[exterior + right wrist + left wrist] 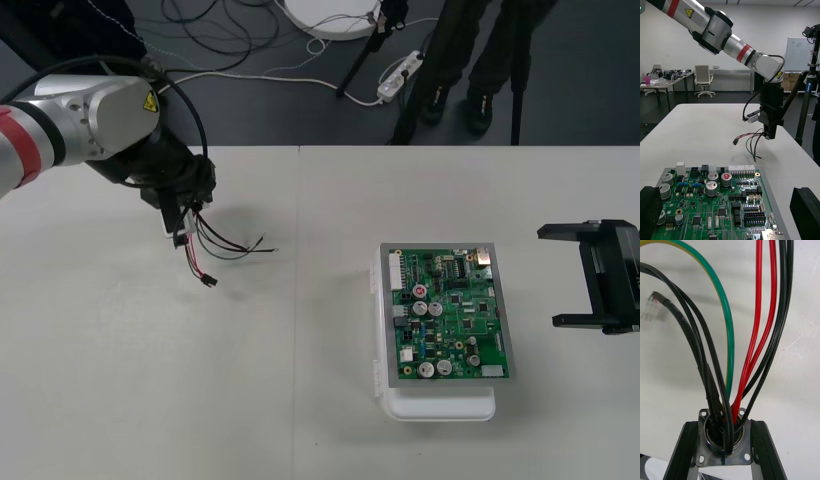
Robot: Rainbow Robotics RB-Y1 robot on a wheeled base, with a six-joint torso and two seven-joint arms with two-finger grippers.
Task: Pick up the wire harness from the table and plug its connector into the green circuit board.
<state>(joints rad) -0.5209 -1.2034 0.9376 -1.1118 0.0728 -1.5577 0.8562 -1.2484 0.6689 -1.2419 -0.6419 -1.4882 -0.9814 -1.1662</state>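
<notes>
My left gripper [183,222] hangs over the left part of the table, shut on the wire harness [215,248]. In the left wrist view its fingers [685,450] clamp the flanged metal socket [722,440], and red, black and green wires [752,345] rise from it. The small black plug [210,283] dangles at the end of the red wires, just above the table. The green circuit board [448,315] on its white base [440,405] lies right of centre, apart from the harness. My right gripper [580,276] waits open at the right edge, with the board [715,204] just ahead of its fingers [807,212].
The left arm [730,41] reaches down beyond the board in the right wrist view, with the harness [750,142] hanging below it. Bare table [300,400] lies between the harness and the board. Cables and a tripod sit on the dark floor past the far edge.
</notes>
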